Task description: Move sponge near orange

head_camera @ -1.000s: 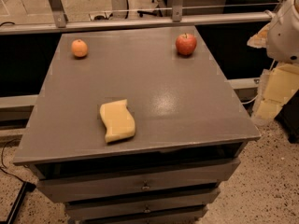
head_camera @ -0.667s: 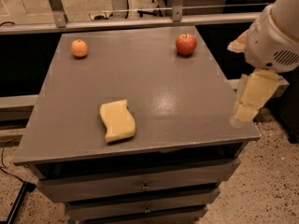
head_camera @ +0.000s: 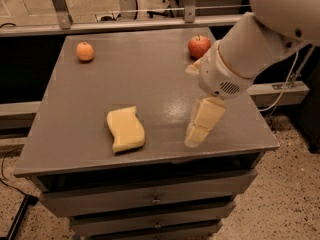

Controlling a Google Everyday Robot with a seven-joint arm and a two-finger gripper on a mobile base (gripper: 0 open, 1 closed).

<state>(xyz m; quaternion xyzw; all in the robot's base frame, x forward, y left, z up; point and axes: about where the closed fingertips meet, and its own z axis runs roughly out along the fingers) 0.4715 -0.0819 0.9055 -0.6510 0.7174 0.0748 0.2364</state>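
The pale yellow sponge lies flat on the grey table, near its front edge and left of the middle. The orange sits at the table's far left corner, well apart from the sponge. My gripper hangs over the front right part of the table, to the right of the sponge and not touching it. It holds nothing that I can see. The white arm reaches in from the upper right.
A red apple sits at the far right of the table, just behind the arm's wrist. The table has drawers below its front edge. A metal rail runs behind the table. A cable hangs at the right.
The arm has swung in from the right edge to over the table's front right part, nearer the sponge. The sponge, orange and apple have not moved.
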